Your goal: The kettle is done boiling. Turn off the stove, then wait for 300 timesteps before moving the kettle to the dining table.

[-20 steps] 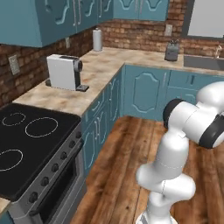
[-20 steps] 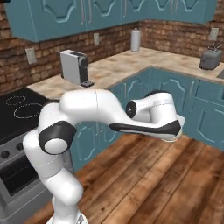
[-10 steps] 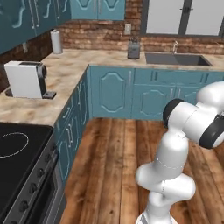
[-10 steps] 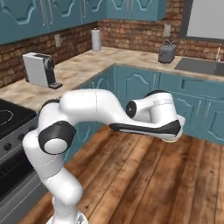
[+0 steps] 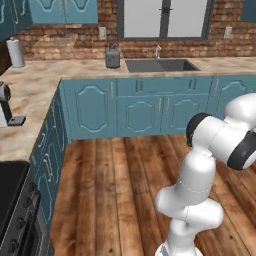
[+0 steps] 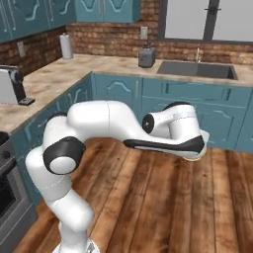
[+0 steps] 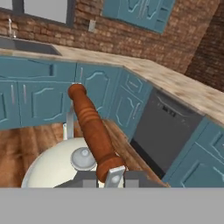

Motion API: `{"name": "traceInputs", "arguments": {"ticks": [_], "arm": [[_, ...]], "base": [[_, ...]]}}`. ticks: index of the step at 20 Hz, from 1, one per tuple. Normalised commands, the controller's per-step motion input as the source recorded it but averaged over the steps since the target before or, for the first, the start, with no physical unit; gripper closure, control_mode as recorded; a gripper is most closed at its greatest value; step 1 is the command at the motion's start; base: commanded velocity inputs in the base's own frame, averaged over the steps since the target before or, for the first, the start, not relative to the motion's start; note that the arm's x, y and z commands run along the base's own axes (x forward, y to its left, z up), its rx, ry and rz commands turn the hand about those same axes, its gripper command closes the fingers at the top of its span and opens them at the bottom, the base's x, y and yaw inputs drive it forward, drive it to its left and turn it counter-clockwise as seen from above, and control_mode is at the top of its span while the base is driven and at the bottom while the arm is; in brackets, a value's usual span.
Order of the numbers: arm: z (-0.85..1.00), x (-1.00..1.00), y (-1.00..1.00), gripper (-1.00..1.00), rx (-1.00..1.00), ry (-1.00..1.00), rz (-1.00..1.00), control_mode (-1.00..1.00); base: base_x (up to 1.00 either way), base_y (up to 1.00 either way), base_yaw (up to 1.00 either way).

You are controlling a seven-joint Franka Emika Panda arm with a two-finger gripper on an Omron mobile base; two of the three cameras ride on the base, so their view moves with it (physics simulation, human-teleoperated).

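In the hand view my gripper (image 7: 111, 177) is shut on the kettle's brown-orange handle (image 7: 92, 129), which rises up and away from the fingertips. Just below it sits the kettle's round white body (image 7: 48, 168) with its grey lid knob (image 7: 83, 158). The kettle hangs above the wooden floor, in front of teal cabinets. A corner of the stove's black cooktop (image 5: 9, 192) shows at the lower left of the left base view, far from the hand. Its steel front (image 6: 9, 197) lies at the left edge of the right base view. The dining table is out of view.
A sink (image 5: 159, 65) with a window above lies in the back counter, with a toaster (image 5: 112, 57) to its left. A paper towel roll (image 5: 16, 52) and a coffee machine (image 5: 4, 107) stand on the left counter. A dishwasher (image 7: 168, 127) shows ahead of the hand. Wooden floor (image 5: 115, 190) spreads between.
The whole picture has swung: the cameras turned right, so the stove slid off to the left and the sink wall came into view. The gripper stays shut.
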Motion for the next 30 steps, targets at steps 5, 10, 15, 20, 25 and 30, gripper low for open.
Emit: {"name": "traceInputs", "arguments": {"ticks": [5, 10, 15, 20, 25, 30], "arm": [[0.00, 0.00, 0.00, 1.00, 0.00, 0.00, 0.00, 1.00], [0.00, 0.00, 0.00, 1.00, 0.00, 0.00, 0.00, 1.00], [0.00, 0.00, 0.00, 1.00, 0.00, 0.00, 0.00, 1.00], [0.00, 0.00, 0.00, 1.00, 0.00, 0.00, 0.00, 1.00], [0.00, 0.00, 0.00, 1.00, 0.00, 0.00, 0.00, 1.00], [0.00, 0.00, 0.00, 1.00, 0.00, 0.00, 0.00, 1.00]], "base": [[0.00, 0.03, -0.39], [0.00, 0.02, -0.39], [0.00, 0.01, -0.39], [-0.19, -0.01, -0.41], [-0.55, -0.03, -0.41], [-0.51, -0.01, -0.40]]}}
